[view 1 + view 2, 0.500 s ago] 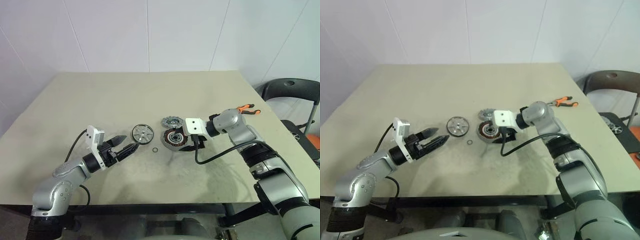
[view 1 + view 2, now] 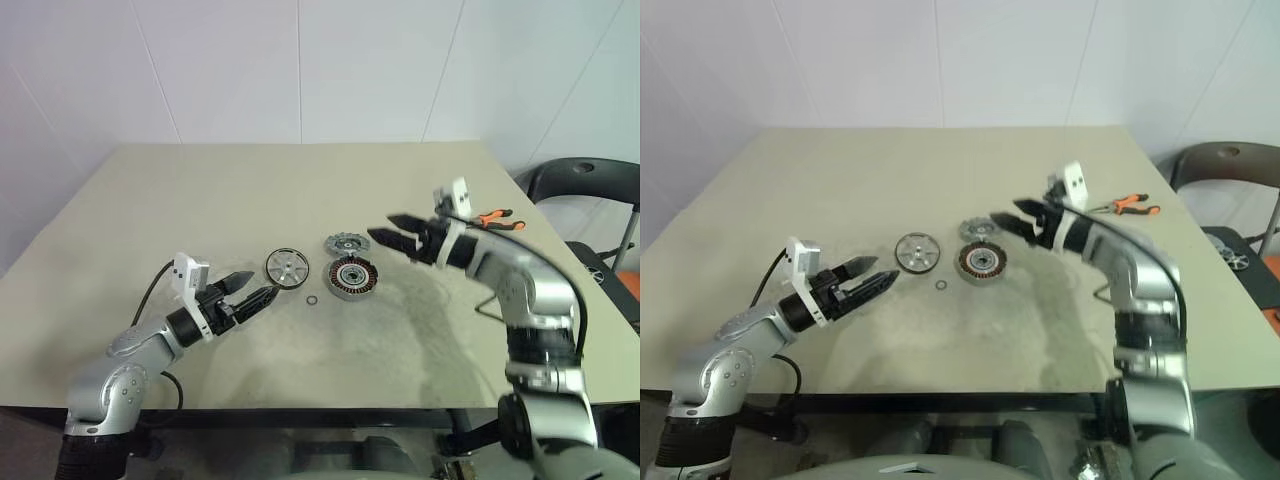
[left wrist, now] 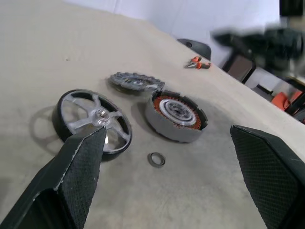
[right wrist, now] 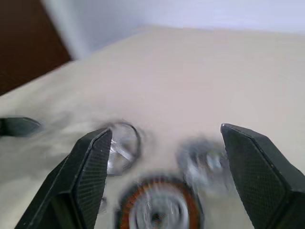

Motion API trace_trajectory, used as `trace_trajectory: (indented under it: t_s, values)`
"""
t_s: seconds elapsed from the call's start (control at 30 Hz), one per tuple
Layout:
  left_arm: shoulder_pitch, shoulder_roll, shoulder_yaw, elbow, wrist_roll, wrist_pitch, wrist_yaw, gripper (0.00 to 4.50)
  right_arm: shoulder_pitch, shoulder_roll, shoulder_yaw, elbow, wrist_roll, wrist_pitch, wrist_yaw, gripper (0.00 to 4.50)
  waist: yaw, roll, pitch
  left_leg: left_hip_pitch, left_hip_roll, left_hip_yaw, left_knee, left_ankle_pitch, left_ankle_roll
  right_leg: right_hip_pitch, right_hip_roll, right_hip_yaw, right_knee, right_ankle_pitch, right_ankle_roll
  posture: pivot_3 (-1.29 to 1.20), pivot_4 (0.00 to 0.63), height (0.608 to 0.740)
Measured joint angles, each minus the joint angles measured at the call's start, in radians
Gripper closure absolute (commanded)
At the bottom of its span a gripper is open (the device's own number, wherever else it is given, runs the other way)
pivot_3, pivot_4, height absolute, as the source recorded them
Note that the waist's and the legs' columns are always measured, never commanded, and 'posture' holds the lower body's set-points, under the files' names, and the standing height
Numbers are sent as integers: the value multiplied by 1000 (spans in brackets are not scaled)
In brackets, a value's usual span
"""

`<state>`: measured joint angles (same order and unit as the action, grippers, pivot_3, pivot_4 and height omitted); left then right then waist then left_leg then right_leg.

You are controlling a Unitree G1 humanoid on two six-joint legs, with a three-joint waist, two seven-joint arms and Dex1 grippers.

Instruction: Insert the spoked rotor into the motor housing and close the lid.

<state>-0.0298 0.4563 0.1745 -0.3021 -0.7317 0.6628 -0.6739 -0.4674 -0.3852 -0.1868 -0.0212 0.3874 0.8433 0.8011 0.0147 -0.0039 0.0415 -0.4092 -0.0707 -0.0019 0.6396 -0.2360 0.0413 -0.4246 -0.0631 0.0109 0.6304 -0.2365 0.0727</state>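
Beside the motor housing (image 2: 352, 277), its far side touching the lid (image 2: 345, 243), my right gripper (image 2: 386, 232) hovers wide and empty. My left gripper (image 2: 252, 288), also wide, stays still beside the spoked rotor (image 2: 284, 267); nudging the small ring (image 2: 311, 300) risks a jam.

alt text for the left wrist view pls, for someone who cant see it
Between two open black fingers, a silver spoked rotor lies on a beige table beside an open motor housing with copper windings. The ribbed lid lies just beyond them, and a small metal ring lies nearer.
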Motion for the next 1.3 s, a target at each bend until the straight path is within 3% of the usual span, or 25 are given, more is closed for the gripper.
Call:
trace_trajectory:
  t_s: [0.2,0.67,0.87,1.03,1.13,1.3]
  values:
    - [-34,15,-5,48,2,-1,-47,83,103,-3,0,-242,93,82,-70,687,-10,3,0,2,0,1,0,0,0,0,0,0,0,0,0,0,0,740]
    - [-105,12,-26,147,44,-20,-88,83,108,-102,79,-239,95,-3,-83,687,-3,2,0,1,0,1,-1,0,0,0,-1,0,-2,0,0,0,0,740]
    - [-105,12,-25,147,44,-16,-83,83,110,-216,281,-220,-5,-148,53,687,-4,2,0,1,0,1,0,0,0,0,-1,0,-2,0,0,0,0,740]
    - [-104,9,-26,140,44,-14,-76,83,-58,-225,450,-1,-140,-360,192,687,-10,2,0,1,0,1,3,0,0,0,-1,-1,-1,0,0,0,0,740]
    - [-94,-5,-27,130,44,-14,-58,83,-181,-212,484,171,-201,-475,252,687,-7,1,-1,1,1,1,4,0,0,2,-1,-2,-1,0,0,0,0,740]
    - [-45,-26,-21,83,44,-19,-16,83,-341,-152,571,610,-332,-682,357,687,-4,0,-1,1,0,1,3,-1,1,2,-1,-2,-1,1,0,0,0,740]
